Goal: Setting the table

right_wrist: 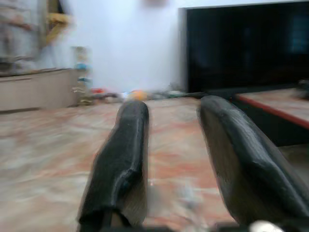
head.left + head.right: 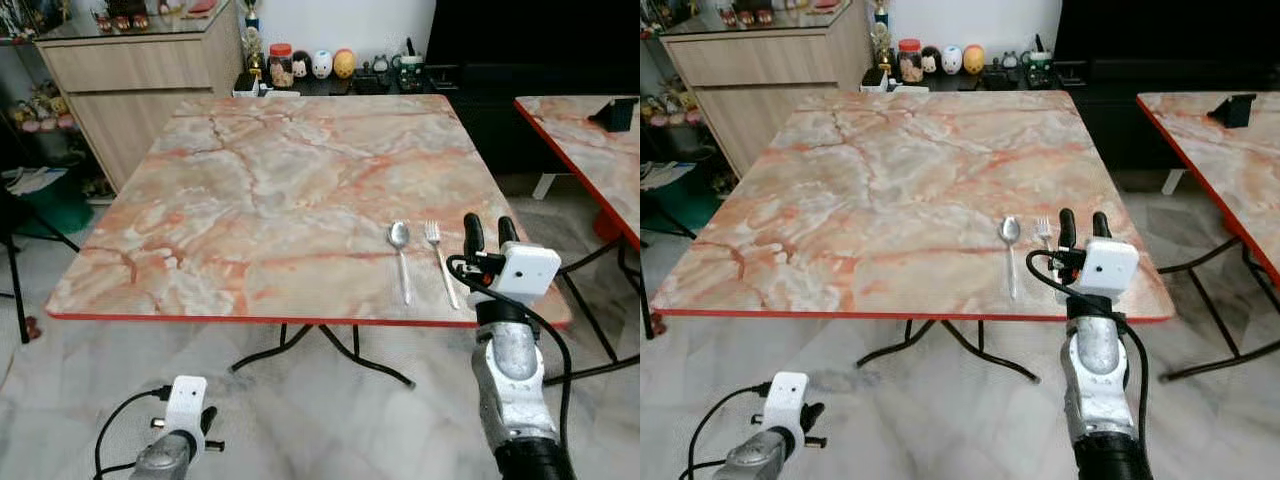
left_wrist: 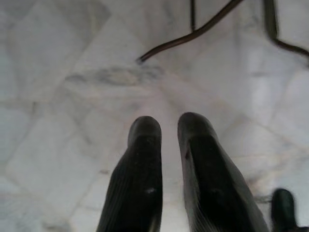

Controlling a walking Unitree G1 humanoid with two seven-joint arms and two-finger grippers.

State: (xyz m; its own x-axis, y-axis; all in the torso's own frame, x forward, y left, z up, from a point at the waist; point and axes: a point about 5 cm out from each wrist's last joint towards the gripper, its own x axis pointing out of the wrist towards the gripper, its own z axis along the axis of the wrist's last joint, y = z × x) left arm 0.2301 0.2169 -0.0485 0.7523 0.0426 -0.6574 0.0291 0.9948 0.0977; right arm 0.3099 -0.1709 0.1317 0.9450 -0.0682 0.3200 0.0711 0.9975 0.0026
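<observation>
Table top (image 2: 270,190): pink-orange marble veining, red edge. Spoon (image 2: 400,250) and fork (image 2: 438,255): silver. Right gripper (image 2: 489,233): black fingers, white wrist box, silver arm. Floor (image 2: 330,420): pale grey-white marble tile. Cabinet (image 2: 130,80): light wood.

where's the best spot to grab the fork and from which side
Probably mid-handle, from straight above. The fork lies flat on the table with tines pointing away from the robot and handle toward the near edge, so the fingers should straddle the thin handle across its width. The spoon lies parallel on its left, apart. The right pincer, open, is beside the fork's right.
</observation>
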